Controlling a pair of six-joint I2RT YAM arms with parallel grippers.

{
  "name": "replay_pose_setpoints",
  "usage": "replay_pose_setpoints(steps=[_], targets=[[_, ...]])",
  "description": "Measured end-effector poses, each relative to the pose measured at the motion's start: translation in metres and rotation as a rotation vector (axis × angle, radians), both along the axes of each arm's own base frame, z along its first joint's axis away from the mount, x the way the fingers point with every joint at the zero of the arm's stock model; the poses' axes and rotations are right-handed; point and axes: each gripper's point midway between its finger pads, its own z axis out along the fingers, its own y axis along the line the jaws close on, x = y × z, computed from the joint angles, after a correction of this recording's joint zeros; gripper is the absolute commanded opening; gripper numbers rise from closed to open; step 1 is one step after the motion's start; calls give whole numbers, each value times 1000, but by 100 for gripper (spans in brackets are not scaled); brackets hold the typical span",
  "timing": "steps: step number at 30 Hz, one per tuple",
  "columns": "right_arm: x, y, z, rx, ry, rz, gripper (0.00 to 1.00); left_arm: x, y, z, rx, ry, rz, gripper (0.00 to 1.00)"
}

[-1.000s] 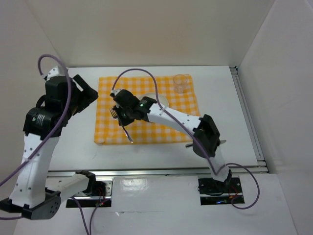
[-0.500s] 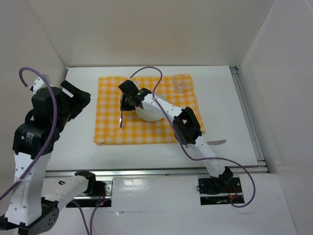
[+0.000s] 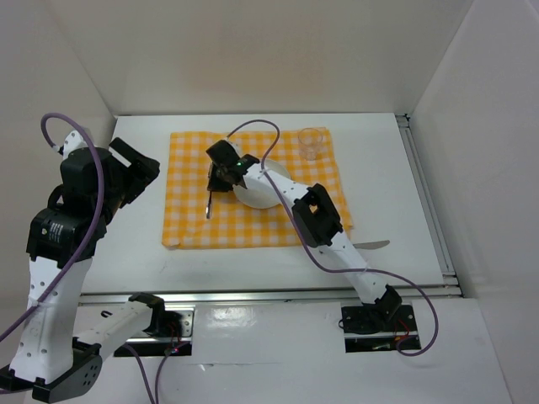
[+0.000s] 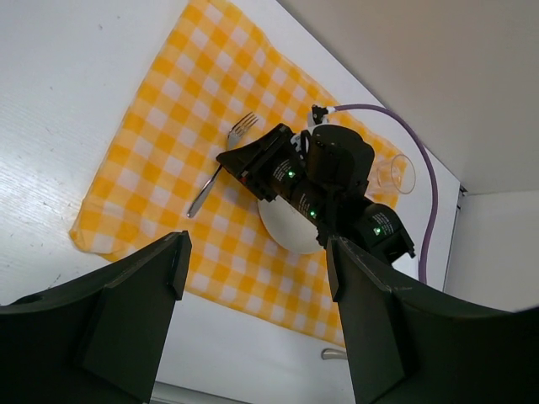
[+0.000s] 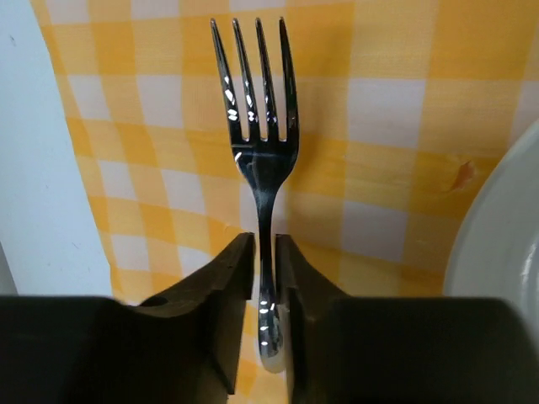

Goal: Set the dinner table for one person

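Note:
A silver fork (image 3: 208,202) lies on the yellow-and-white checked cloth (image 3: 189,223), just left of the white plate (image 3: 268,197). My right gripper (image 3: 218,174) reaches over the cloth and is slightly open around the fork's handle. In the right wrist view the fingers (image 5: 227,278) open round the fork (image 5: 257,160), tines pointing away, with the plate's rim (image 5: 497,244) at the right. My left gripper (image 4: 257,252) is open and empty, raised above the dinner table's (image 3: 383,181) left side. From there it looks down on the fork (image 4: 206,187) and the plate (image 4: 286,236).
A clear glass (image 3: 312,143) stands at the cloth's far right corner. A knife (image 3: 371,245) lies on the table beside the cloth's near right corner. Metal rails run along the near and right edges. White walls enclose the table.
My right gripper carried the fork from over the cloth's near part toward the far side and set it down left of the plate. The left arm swung slightly.

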Motion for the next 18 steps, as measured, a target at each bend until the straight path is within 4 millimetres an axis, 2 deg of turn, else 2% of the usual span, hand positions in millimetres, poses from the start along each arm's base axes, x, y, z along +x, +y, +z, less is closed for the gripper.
replay_pose_setpoints(steps=[2,3,5,9,11,14,16,17,18], targets=[[4,-2,1,4,-4,-4,51,0,0,0,3,1,-1,83],[6,-1,3,11,-13,-2,56,0,0,0,6,2,-3,83],[11,-1,6,26,-27,1,61,0,0,-1,15,3,-8,83],[14,2,14,42,-51,21,61,2,-1,1,15,-5,-14,83],[14,3,25,53,-70,38,61,4,-2,2,14,-9,-20,83],[12,0,56,68,-116,57,59,8,-4,1,22,-5,-28,83],[6,-13,86,60,-157,55,62,11,-4,-1,38,0,-39,83],[2,-23,101,52,-178,47,79,13,-4,-2,50,6,-46,83],[-3,-35,119,42,-201,32,88,15,-5,-3,60,11,-51,83]])
